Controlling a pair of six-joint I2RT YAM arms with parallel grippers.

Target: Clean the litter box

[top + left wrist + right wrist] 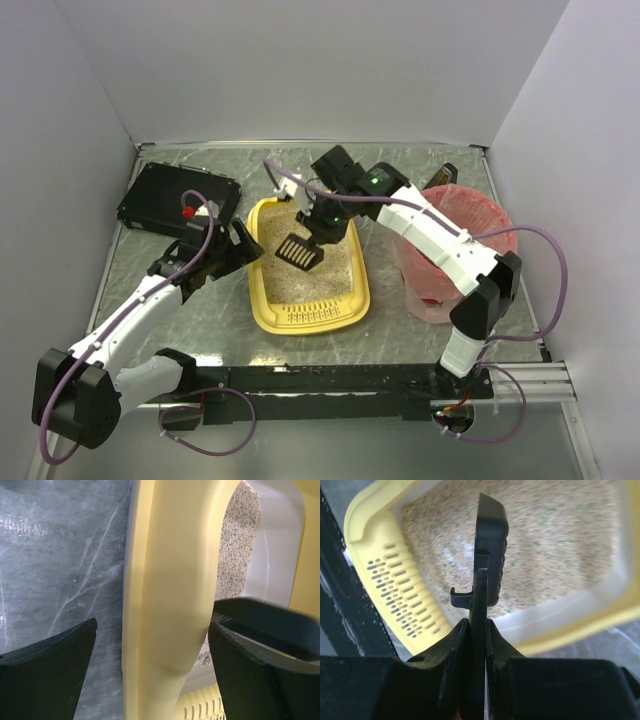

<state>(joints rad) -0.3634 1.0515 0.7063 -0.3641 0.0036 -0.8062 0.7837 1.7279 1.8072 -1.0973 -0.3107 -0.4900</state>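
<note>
The yellow litter box with beige litter sits mid-table, slotted rim toward me. My right gripper is shut on the handle of a black slotted scoop, held over the litter; the right wrist view shows the scoop edge-on above the box. My left gripper is open at the box's left rim; in the left wrist view the yellow rim runs between the two black fingers, neither visibly touching it.
A pink-red bag-lined round bin stands right of the box, partly under the right arm. A flat black rectangular box lies at the back left. White walls enclose the table on three sides.
</note>
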